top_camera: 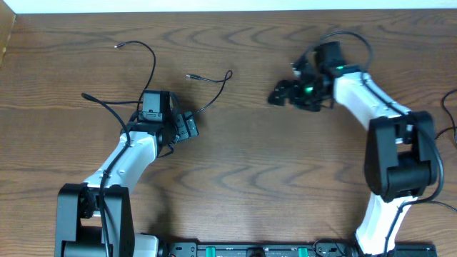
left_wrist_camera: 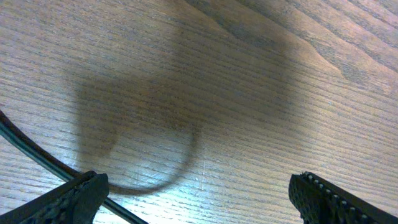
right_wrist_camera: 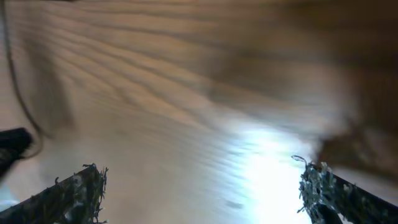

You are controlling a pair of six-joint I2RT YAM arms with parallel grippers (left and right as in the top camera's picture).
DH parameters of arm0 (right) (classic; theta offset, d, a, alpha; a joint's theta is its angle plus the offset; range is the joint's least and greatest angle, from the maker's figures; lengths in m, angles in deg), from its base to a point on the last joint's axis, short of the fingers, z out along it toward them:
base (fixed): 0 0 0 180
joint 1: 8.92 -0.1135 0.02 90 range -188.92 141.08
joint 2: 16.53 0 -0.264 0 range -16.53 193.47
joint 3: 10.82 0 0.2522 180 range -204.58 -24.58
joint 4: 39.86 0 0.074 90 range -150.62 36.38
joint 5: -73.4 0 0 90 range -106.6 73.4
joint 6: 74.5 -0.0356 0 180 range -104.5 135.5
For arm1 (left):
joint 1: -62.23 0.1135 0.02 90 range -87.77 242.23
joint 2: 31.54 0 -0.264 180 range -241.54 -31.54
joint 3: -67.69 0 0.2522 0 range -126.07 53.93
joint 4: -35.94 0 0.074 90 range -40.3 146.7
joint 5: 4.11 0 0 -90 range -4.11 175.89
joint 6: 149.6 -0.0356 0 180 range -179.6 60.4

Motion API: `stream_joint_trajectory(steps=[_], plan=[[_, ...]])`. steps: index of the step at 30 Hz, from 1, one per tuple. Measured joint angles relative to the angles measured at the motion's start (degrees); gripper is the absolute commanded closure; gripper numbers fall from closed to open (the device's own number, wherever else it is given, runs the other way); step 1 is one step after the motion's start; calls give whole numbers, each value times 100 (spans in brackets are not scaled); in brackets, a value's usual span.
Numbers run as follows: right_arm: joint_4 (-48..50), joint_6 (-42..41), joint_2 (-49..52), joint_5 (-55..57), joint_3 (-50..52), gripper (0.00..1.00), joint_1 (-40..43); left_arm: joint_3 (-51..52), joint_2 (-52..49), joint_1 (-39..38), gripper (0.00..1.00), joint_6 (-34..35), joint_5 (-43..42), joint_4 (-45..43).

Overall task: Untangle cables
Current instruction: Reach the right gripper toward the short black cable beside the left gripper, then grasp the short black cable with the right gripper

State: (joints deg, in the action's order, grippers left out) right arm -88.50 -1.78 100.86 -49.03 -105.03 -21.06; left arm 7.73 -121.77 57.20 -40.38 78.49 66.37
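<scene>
You look to be between grasps: the cables [top_camera: 155, 66] lie loosely spread on the wooden table [top_camera: 243, 164] around your left gripper [top_camera: 187, 127], its fingers wide and empty, with one cord just beside a finger. Your right gripper [top_camera: 280, 93], also wide and empty, hangs well apart from them. Next, pick one strand and close on it cleanly; the crossing cords nearby could snag.

white-and-black arms [top_camera: 128, 158], ridged black pincer fingers [left_wrist_camera: 65, 200]

Brown wood-grain table [top_camera: 243, 164]; a pale strip [top_camera: 214, 6], perhaps wall, along its far edge.
</scene>
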Motion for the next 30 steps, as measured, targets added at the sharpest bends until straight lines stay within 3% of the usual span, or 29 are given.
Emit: stream_joint_trajectory(steps=[6,10,13,16,21,27,29,30], plan=[[411,-951,0,-470,2,1,-678,0,0,0,2,0,0,0],[1379,-1480,0,-1231,15,3,-997,0,0,0,2,2,0,0],[2280,-2334,2,-1624,28,5,-1193,0,0,0,2,2,0,-2],[2861,-3305,0,-1777,26,14,-1329,0,0,0,2,2,0,-2],[3117,-4546,0,-1663,28,19,-1484,0,0,0,2,2,0,0],[3222,-5163,0,-1412,28,23,-1711,0,0,0,2,2,0,0],[3263,-5230,0,-1259,28,33,-1786,0,2,0,2,2,0,0],[3263,-5278,0,-1163,28,43,-1825,0,0,0,2,2,0,0]])
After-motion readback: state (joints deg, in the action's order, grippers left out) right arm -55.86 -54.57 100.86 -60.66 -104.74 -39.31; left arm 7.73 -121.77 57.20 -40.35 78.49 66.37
